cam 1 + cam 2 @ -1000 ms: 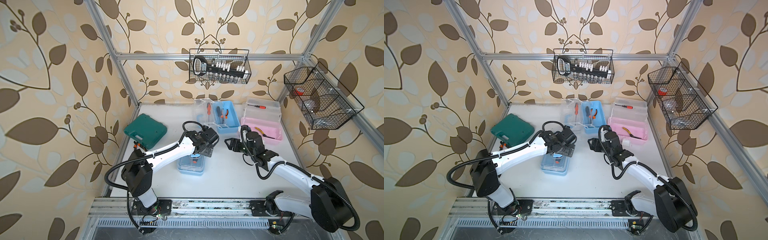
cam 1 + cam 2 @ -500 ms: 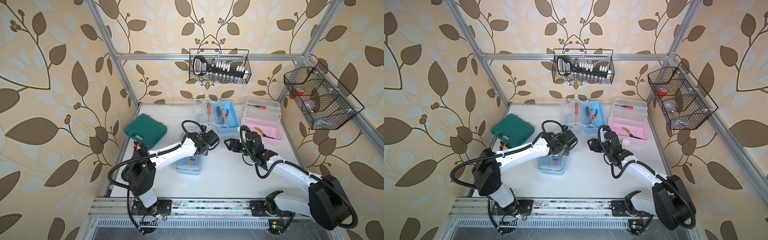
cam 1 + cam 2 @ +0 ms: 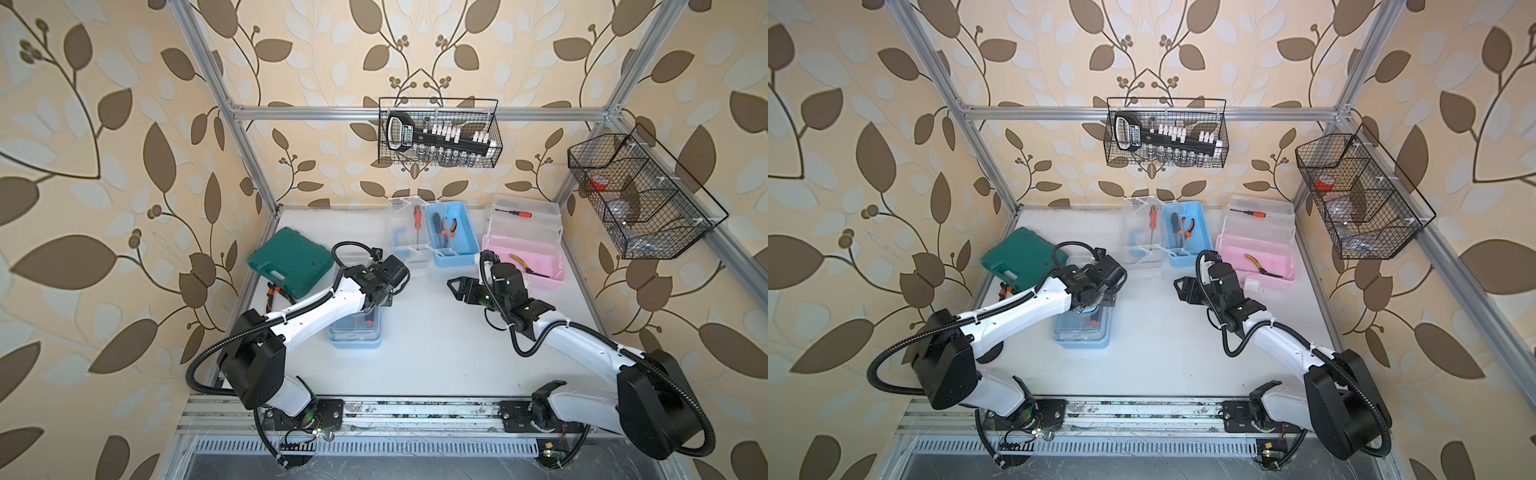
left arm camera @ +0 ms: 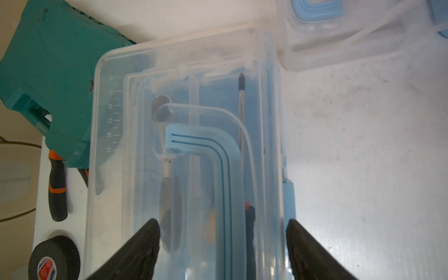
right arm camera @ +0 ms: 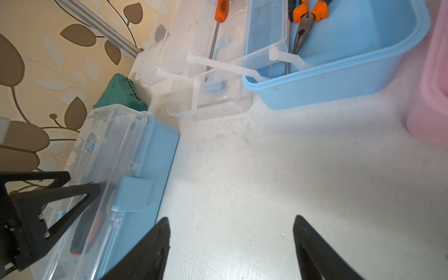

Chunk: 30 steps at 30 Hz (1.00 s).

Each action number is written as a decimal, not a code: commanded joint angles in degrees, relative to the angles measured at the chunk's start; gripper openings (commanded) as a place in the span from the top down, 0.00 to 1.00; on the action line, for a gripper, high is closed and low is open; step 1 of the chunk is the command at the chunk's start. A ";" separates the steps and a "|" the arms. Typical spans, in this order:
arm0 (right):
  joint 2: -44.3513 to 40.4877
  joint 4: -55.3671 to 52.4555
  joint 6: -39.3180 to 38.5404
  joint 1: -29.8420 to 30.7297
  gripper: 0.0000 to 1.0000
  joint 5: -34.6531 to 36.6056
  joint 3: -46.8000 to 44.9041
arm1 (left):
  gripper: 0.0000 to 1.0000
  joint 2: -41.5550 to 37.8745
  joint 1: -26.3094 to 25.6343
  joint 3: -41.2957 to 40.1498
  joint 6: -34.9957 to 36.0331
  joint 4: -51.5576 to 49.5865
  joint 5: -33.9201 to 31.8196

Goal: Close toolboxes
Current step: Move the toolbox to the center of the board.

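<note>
Toolboxes, in both top views: closed blue toolbox [image 3: 355, 332] beneath left gripper [image 3: 1105, 300]; open blue toolbox [image 3: 455, 239] and open pink toolbox [image 3: 523, 266], lids up, ahead of right gripper [image 3: 457, 289]. Left wrist view: jaws spread, grasping nothing; closed blue toolbox's long axis runs straight ahead between them. Right wrist view: jaws released, empty, above table [image 5: 266, 169]; two closures remain.

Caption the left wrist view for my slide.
Open left claw poised above the lid-down light blue toolbox, green case beside it.
</note>
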 commanded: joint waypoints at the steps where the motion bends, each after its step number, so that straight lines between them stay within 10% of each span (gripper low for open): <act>1: 1.19 1.27 0.19 -0.23 0.23 -0.91 -0.51 | 0.17 1.17 3.86 -3.83 1.78 -3.53 8.73; 6: 2.14 1.45 0.02 -0.19 0.23 -1.61 0.00 | 0.01 2.11 4.51 -0.89 4.86 -2.99 9.30; 20: 3.11 2.38 -0.39 -0.22 0.22 -3.56 0.07 | 0.01 -12.51 4.50 2.93 -0.08 -20.45 3.93; 30: 1.59 2.70 0.02 -0.12 0.22 -4.56 -0.93 | 0.01 -16.83 7.60 -3.03 -1.80 -15.09 3.90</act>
